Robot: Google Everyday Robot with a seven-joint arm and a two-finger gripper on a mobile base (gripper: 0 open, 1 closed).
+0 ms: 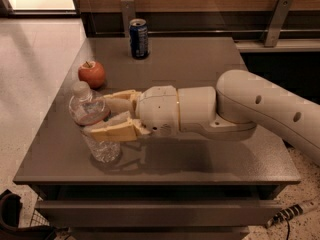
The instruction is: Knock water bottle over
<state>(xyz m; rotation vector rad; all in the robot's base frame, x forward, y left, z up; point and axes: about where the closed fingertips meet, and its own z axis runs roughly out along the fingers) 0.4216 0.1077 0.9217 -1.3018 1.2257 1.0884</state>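
The water bottle point(90, 115) is clear ribbed plastic with a white cap and a red label band. It stands near the table's front left, tilted to the left with its cap leaning away from the arm. My gripper point(106, 117) reaches in from the right. Its two tan fingers point(114, 132) are closed, one behind the bottle's upper body and one in front, touching it. The bottle's base point(105, 151) rests on the table.
A red apple point(92, 74) sits just behind the bottle on the left. A dark blue soda can point(139, 38) stands at the back of the grey table point(200, 64). The table's left edge is close to the bottle. Floor lies beyond it.
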